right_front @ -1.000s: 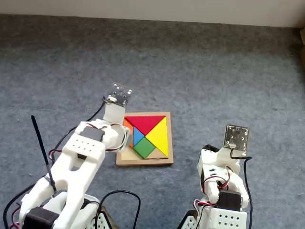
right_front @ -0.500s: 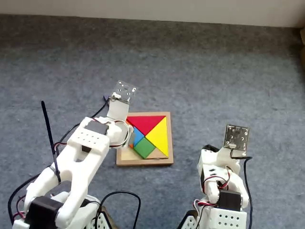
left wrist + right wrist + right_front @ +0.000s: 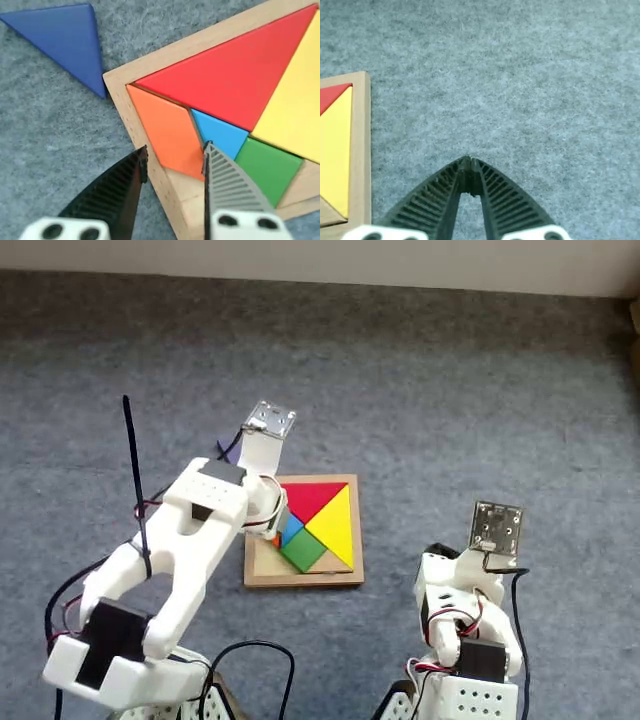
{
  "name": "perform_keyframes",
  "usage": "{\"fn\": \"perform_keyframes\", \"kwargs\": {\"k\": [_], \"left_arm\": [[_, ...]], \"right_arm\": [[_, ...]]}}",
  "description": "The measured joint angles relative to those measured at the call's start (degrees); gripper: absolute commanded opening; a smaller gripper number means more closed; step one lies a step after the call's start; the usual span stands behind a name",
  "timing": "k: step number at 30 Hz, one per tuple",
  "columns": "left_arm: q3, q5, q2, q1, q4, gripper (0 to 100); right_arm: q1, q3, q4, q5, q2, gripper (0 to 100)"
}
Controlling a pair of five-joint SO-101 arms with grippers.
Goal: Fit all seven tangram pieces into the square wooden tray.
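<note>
Dark blue triangle (image 3: pixel 65 40) lies on the grey surface (image 3: pixel 450 390) outside the square wooden tray (image 3: pixel 303 581), one tip just beside the tray's outer corner. Left hand (image 3: pixel 175 148) is spread across the near rim, one finger outside it and the other at the orange parallelogram's (image 3: pixel 170 132) inner edge, with bare wood beside that piece. Right hand (image 3: pixel 468 161) is pressed together above open surface, apart from the tray's opposite rim.

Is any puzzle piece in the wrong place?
Yes. The dark blue triangle lies on the carpet just off a corner of the tray, not inside it, and bare wood shows in the tray.
</note>
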Motion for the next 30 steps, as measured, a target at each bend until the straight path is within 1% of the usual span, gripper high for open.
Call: {"fn": "perform_keyframes", "kwargs": {"k": [4,7,10,13,16,20,24,30], "left_arm": [[-0.1,0.2,-0.4,0.0,0.0,18],[-0.1,0.2,-4.1,-0.4,0.0,18],[-0.2,0.2,-9.0,-2.5,0.0,18],[-3.0,0.2,-11.5,-4.0,0.0,18],[-6.7,0.2,-11.1,-3.9,0.0,17],[-11.9,0.2,-4.1,-3.9,0.0,17],[-16.9,0.4,5.9,-6.2,-0.2,17],[-26.9,5.2,20.4,-10.4,-1.1,17]], "right_arm": [[0.0,0.0,0.0,0.0,0.0,0.5],[0.0,0.0,0.0,0.0,0.0,0.5],[0.0,0.0,0.0,0.0,0.0,0.5],[0.0,0.0,0.0,0.0,0.0,0.5],[0.0,0.0,0.0,0.0,0.0,0.5],[0.0,0.0,0.0,0.0,0.0,0.5],[0.0,0.0,0.0,0.0,0.0,0.5],[0.0,0.0,0.0,0.0,0.0,0.5]]}}
